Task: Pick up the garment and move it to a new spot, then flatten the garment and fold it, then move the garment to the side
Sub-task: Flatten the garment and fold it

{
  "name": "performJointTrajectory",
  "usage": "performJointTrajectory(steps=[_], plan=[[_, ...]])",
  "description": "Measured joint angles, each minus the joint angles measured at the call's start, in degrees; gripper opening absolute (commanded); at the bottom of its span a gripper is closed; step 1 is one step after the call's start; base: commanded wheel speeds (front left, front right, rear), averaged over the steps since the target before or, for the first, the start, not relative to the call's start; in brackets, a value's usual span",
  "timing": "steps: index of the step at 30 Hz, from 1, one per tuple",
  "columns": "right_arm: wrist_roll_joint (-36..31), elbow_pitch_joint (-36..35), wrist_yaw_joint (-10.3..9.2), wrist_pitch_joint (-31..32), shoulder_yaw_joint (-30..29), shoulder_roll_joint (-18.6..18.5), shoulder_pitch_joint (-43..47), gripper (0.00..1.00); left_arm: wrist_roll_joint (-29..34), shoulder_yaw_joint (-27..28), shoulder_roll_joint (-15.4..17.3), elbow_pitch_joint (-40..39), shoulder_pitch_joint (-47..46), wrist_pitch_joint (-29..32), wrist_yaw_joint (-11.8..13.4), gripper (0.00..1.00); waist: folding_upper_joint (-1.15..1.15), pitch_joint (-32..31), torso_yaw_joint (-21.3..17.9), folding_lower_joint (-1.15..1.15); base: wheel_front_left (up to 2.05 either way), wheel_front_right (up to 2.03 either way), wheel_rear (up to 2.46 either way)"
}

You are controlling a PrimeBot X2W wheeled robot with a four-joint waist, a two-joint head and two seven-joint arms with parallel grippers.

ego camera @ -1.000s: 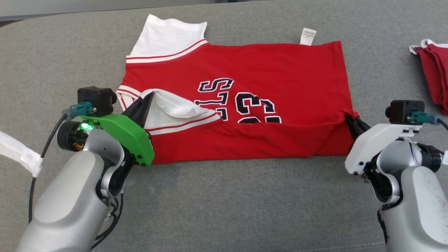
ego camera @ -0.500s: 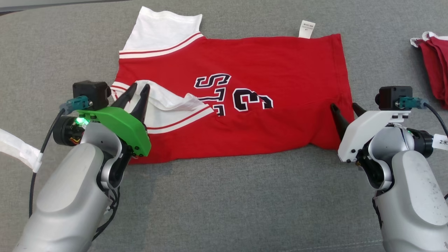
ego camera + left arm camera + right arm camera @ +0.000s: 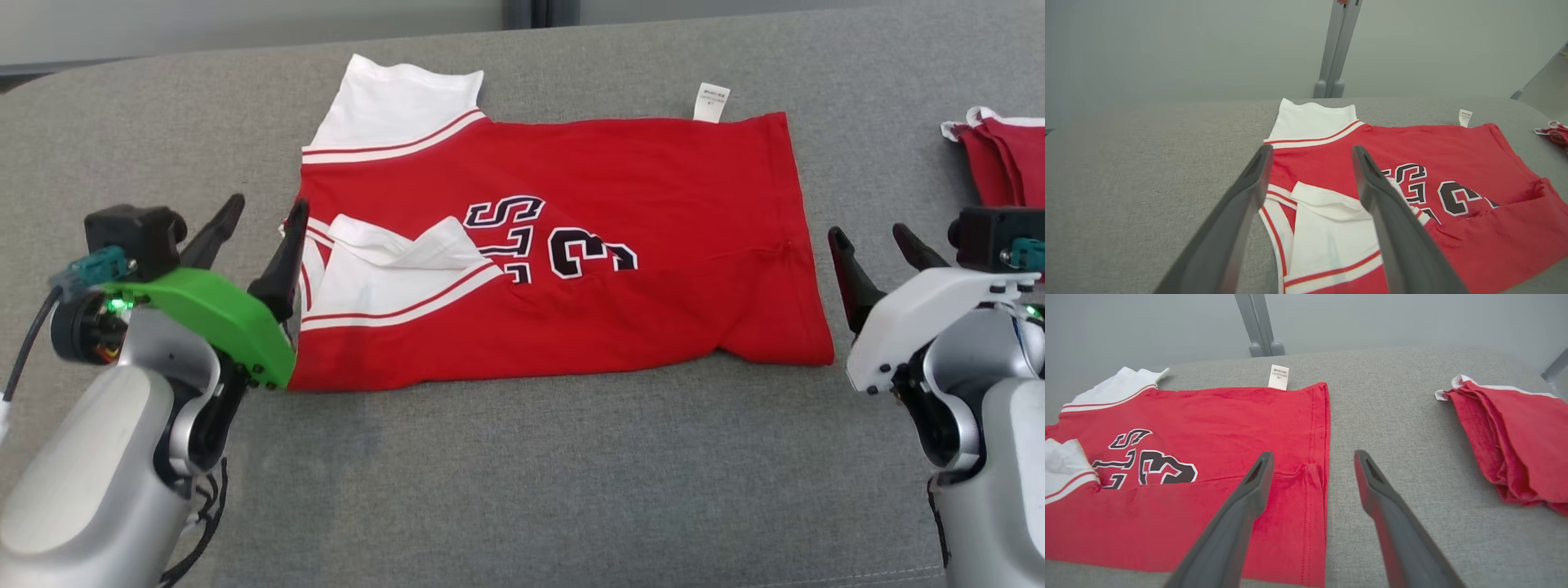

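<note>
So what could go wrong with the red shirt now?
The open left gripper is up off the shirt's left edge, clear of the folded white sleeve, but if it comes down there it might snag the sleeve and undo the fold. The red shirt looks bunched at its near right corner, so the next fold may come out crooked. Sliding it right could bump the other red garment.

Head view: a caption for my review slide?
Open left gripper and right gripper flank the part-folded red jersey on a grey surface.

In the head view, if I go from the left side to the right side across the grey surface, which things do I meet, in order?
left tool, open → red jersey → right tool, open → folded red cloth. I leave out the white label, because it sits within the jersey's span.
</note>
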Motion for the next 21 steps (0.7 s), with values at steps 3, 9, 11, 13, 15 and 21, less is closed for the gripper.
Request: performJointTrajectory(steps=[3, 9, 11, 13, 15, 21], plan=[[0.0, -3.2, 0.0, 1.4, 0.3, -0.8, 3.5, 1.0, -1.6, 0.0, 2.2, -3.9, 4.3, 3.9, 1.7, 1.0, 0.0, -1.3, 0.2, 0.0, 0.0, 0.0, 0.0], [0.4, -7.2, 0.0, 3.4, 0.8, -1.1, 9.9, 1.0, -7.1, -0.3, 2.9, -8.4, 13.2, 10.1, 5.4, 1.0, 0.0, -3.0, 0.7, 0.0, 0.0, 0.0, 0.0], [0.8, -7.9, 0.0, 4.0, 1.2, -0.8, 11.3, 1.0, -8.4, -0.3, 2.5, -8.4, 14.9, 11.0, 6.5, 1.0, 0.0, -3.1, 0.6, 0.0, 0.0, 0.0, 0.0], [1.1, -8.5, 0.0, 4.2, 1.6, -0.5, 12.1, 1.0, -9.4, -0.3, 1.7, -8.0, 16.0, 11.8, 7.5, 1.0, 0.0, -2.9, 0.4, 0.0, 0.0, 0.0, 0.0], [1.3, -8.7, 0.0, 4.3, 2.1, -0.5, 12.4, 1.0, -9.8, -0.1, 1.3, -7.1, 16.3, 11.9, 8.0, 1.0, 0.0, -2.7, 0.0, 0.0, 0.0, 0.0, 0.0], [1.6, -8.4, 0.0, 4.5, 3.4, -0.8, 12.2, 1.0, -11.8, 1.6, -0.3, -2.4, 16.0, 11.9, 9.7, 1.0, 0.0, -1.8, -1.3, 0.0, 0.0, 0.0, 0.0]])
